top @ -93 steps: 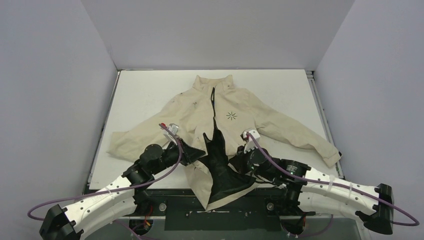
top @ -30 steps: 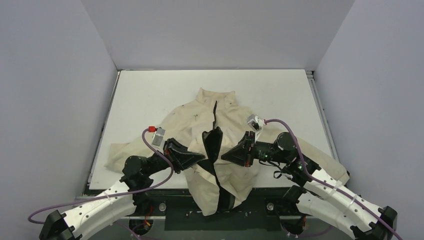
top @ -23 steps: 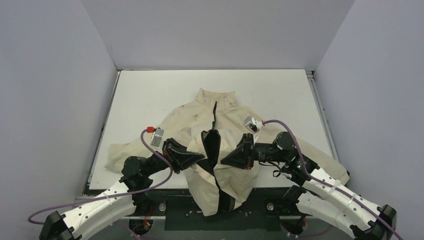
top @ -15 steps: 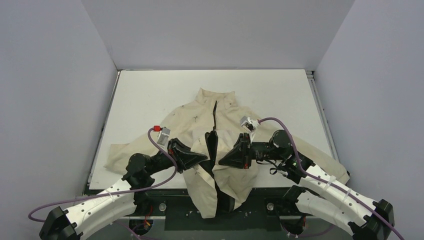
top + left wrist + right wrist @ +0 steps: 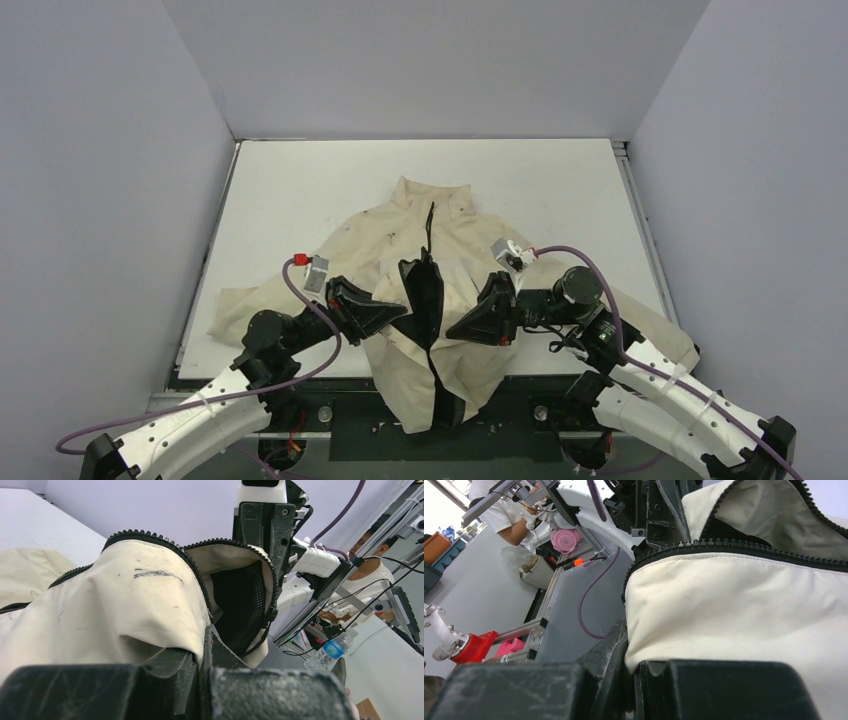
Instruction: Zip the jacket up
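Observation:
The beige jacket (image 5: 385,235) lies on the white table (image 5: 300,180), collar toward the back, front unzipped with black lining (image 5: 425,290) showing. Its hem hangs over the near edge. My left gripper (image 5: 398,316) is shut on the jacket's left front panel (image 5: 125,610), lifting it. My right gripper (image 5: 457,331) is shut on the right front panel (image 5: 734,605), lifting it too. The black zipper teeth (image 5: 150,536) run along both raised edges, also seen in the right wrist view (image 5: 744,546). The two grippers face each other across the open front.
Grey walls (image 5: 120,150) enclose the table on three sides. The jacket's sleeves (image 5: 240,300) spread to left and right near the table edges. Purple cables (image 5: 300,290) loop off both wrists.
Both grippers took hold of the front panels and raised them toward each other. In the last half second the right gripper shifted slightly right and nearer; the lining fold stands higher.

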Tool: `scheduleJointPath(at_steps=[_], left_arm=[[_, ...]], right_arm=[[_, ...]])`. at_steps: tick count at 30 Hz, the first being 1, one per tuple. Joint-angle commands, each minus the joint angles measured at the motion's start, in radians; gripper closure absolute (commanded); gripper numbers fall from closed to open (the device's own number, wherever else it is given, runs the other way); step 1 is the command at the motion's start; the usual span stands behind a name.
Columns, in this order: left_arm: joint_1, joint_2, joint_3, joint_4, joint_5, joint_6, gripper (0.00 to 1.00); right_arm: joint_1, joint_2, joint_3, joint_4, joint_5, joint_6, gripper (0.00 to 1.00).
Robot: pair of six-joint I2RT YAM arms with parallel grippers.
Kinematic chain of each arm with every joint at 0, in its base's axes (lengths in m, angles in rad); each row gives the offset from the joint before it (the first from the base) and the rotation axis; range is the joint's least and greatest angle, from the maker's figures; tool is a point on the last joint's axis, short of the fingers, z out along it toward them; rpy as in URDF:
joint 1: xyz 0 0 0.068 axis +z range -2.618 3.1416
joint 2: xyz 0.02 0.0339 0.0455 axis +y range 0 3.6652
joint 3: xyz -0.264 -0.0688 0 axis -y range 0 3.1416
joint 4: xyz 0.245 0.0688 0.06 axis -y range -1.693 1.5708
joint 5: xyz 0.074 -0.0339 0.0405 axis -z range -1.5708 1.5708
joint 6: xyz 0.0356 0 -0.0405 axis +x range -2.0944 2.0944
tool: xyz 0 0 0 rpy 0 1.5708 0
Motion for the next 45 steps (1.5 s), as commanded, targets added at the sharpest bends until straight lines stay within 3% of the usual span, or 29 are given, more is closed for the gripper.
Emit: scheduleJointPath(at_steps=[1, 7, 14, 23, 45], left_arm=[[0.001, 0.006, 0.052, 0.018, -0.007, 0.028, 1.0], [0.001, 0.032, 0.049, 0.059, 0.021, 0.025, 1.0], [0.001, 0.078, 0.066, 0.136, 0.072, 0.009, 1.0], [0.001, 0.088, 0.053, 0.194, 0.115, -0.021, 1.0], [0.001, 0.099, 0.043, 0.209, 0.134, -0.032, 1.0]], right_arm=[[-0.002, -0.016, 0.018, 0.154, -0.06, 0.028, 1.0], [-0.001, -0.001, -0.019, 0.331, -0.12, 0.136, 1.0], [-0.001, 0.074, 0.005, 0.129, -0.021, 0.036, 1.0], [-0.001, 0.119, -0.008, 0.146, 0.07, 0.042, 1.0], [-0.003, 0.122, -0.006, 0.173, 0.069, 0.056, 1.0]])
